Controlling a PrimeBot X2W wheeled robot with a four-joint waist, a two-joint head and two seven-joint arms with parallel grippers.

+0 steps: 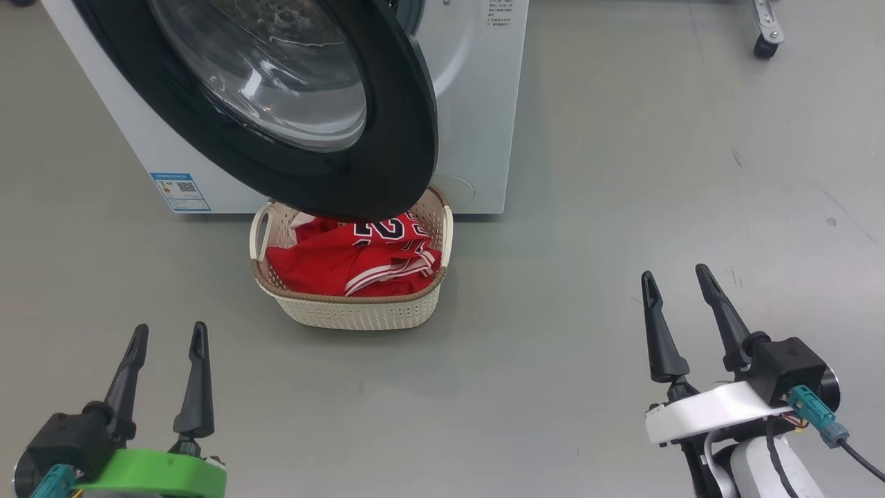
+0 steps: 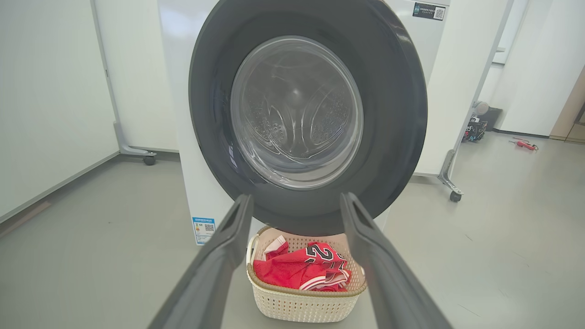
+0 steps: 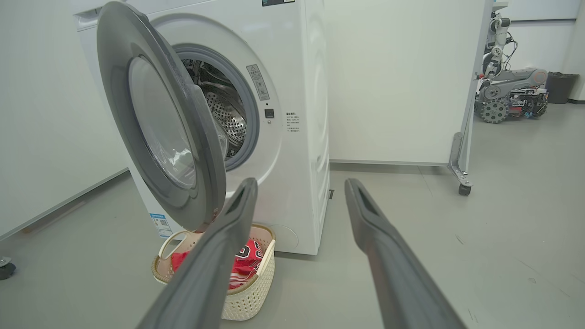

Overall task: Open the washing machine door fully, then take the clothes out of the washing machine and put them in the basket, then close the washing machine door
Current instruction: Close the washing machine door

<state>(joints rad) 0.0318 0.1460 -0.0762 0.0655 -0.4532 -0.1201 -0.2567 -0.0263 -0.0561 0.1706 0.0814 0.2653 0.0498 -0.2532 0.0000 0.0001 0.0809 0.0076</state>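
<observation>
The first two parts of the task are judged to be done. The washing machine door [image 1: 276, 90] is seen swung well out from the washing machine [image 3: 292, 91], with its black rim and glass bowl hanging over the back part of the basket [image 1: 359, 315]. The clothes [image 1: 346, 259], a red jersey with white trim and dark numbers, are piled inside the basket and are kept within its brown rim. The basket is set on the floor [image 1: 553, 311] just in front of the machine, below the door's lower edge.

In the right wrist view a part of the drum [image 3: 224, 114] is exposed past the door, and no fabric is made out there. The rest of the drum is hidden by the door, so it cannot be said for certain that nothing is left inside.

The closing of the door is judged to be the only step not yet done. The left pincer [image 1: 171, 327] is spread wide and nothing is held in it. The right pincer [image 1: 674, 271] is likewise spread wide and empty. Both are held high above the floor, well apart from the door, the basket and each other. How closely the door's lower edge passes above the basket handle cannot be told, so some care is called for when the door is pushed shut.
</observation>
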